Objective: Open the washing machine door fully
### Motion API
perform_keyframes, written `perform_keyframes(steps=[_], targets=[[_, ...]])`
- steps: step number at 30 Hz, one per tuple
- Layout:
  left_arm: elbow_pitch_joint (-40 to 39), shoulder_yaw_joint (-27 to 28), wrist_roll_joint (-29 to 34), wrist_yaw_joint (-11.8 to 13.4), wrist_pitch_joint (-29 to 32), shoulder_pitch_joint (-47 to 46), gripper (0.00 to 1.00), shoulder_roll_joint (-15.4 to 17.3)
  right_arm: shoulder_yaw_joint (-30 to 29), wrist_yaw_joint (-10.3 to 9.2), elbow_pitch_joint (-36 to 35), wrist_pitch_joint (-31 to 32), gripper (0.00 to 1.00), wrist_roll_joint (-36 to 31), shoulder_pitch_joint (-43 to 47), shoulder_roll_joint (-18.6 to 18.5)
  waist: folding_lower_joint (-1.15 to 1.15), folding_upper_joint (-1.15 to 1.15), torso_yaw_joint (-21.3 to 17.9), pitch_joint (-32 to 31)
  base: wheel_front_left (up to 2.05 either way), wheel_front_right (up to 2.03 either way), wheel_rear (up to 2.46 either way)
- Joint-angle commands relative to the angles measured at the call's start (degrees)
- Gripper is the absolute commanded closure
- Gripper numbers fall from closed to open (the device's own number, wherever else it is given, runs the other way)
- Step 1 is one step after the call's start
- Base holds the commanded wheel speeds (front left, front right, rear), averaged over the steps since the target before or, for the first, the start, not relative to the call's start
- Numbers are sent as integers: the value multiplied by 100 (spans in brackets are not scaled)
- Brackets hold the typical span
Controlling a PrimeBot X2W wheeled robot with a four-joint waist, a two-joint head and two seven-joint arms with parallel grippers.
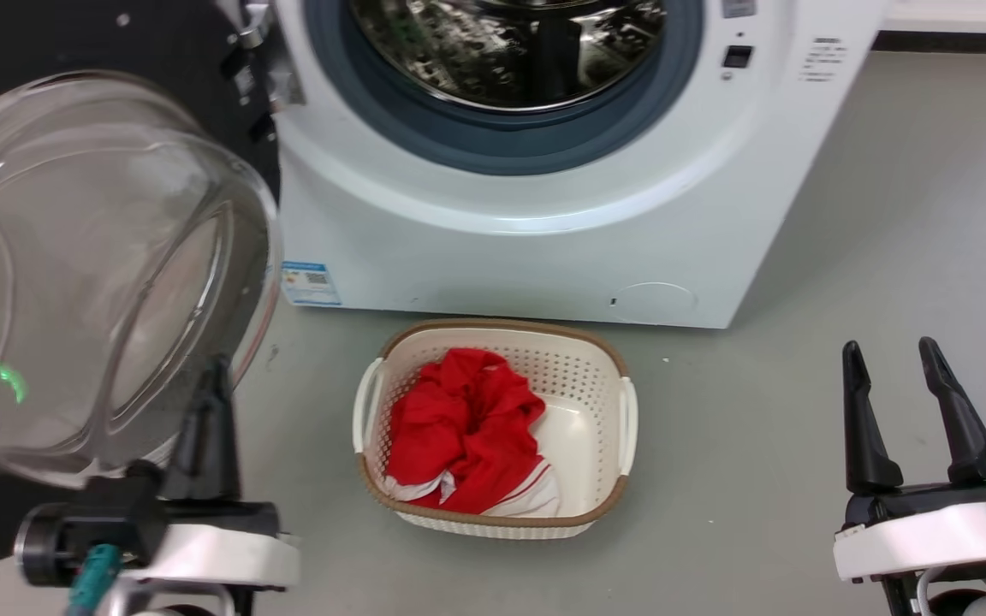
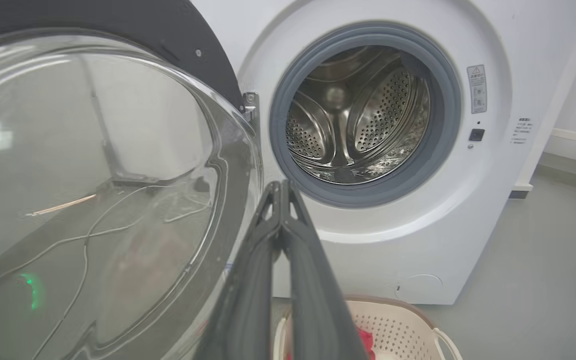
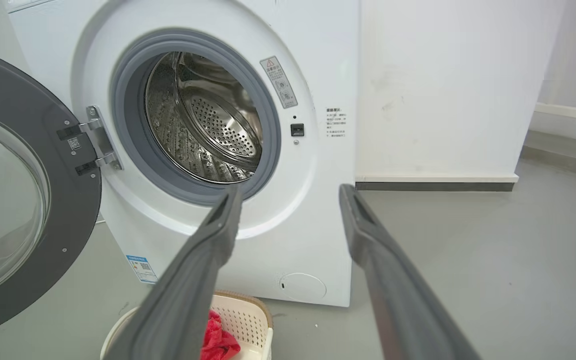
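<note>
Nearest, at lower left of the head view: the left pincer (image 1: 216, 385), clenched with both long dark fingers pressed together, grasping nothing, just beside the glass bowl; touching it or not, cannot tell. At lower right: the right pincer (image 1: 889, 345), released, fingers spread, over the bare grey floor (image 1: 801, 411). Further up, at centre: a cream perforated plastic basket (image 1: 493, 327) with a crumpled red cloth (image 1: 459, 419) inside. Beyond, at the left side: the large round glossy black washing machine door (image 1: 159, 60) with its clear bulging bowl, standing wide open, hinged at the left of the white washing machine (image 1: 544, 257). Farthest, at top: the steel drum mouth (image 1: 510, 43), fully uncovered. Judged mostly done; perhaps only a last push outward left to do, since impossible to tell whether already at the limit of the hinge.
</note>
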Motion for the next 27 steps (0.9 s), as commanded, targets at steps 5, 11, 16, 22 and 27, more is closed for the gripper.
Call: perform_keyframes(steps=[5, 11, 16, 22, 27], targets=[[302, -301, -1, -128, -32, -124, 100, -110, 60, -4, 55, -74, 0, 30, -117, 18, 0, 0, -475, -77, 0, 0, 0], [659, -471, -23, -88, -174, -262, 100, -192, 141, -4, 148, -115, 0, 70, -50, 19, 0, 0, -772, -117, 0, 0, 0], [695, -435, -17, -43, -225, -257, 100, -153, 171, -4, 198, -146, 0, 91, -15, 19, 0, 0, -801, -160, 0, 0, 0], [719, -434, 32, 34, -234, -175, 100, -124, 180, -4, 230, -156, 0, 116, 8, 19, 0, 0, -757, -202, 0, 0, 0], [706, -432, 50, 115, -275, -143, 0, -121, 203, -4, 244, -151, 0, 105, 4, 20, 0, 0, -704, -216, 0, 0, 0]])
